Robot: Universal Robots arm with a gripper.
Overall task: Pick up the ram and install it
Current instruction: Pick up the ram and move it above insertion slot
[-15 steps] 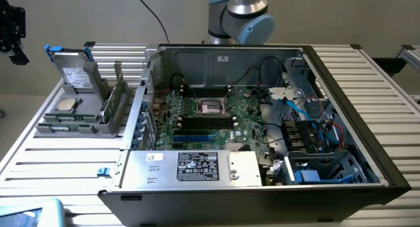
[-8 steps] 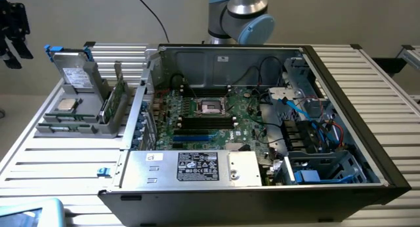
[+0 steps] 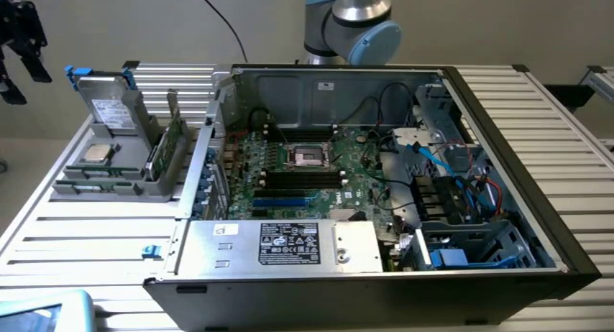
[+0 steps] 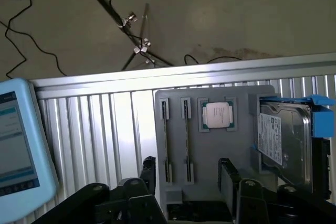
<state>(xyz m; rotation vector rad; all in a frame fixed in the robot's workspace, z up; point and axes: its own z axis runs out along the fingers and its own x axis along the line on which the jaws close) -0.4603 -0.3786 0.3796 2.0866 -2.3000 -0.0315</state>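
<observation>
You see the gripper (image 4: 188, 161) with its black fingers (image 4: 229, 179) spread apart before a grey holder (image 4: 210, 150) mid-frame. It carries two long narrow slots (image 4: 166, 135), a processor chip (image 4: 217, 115) and a hard drive (image 4: 283, 142); a blue-cased tablet (image 4: 21, 145) lies at the frame's edge on the slatted table (image 4: 100, 129)

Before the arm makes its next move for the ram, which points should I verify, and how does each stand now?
1. Gripper open, nothing between its fingers: ok.
2. Ram standing on edge in the gray holder: ok.
3. Gripper touching the ram: not ok, it hangs above the holder.
4. Black memory slots on the motherboard free: cannot tell.
5. Case open on top: ok.
</observation>
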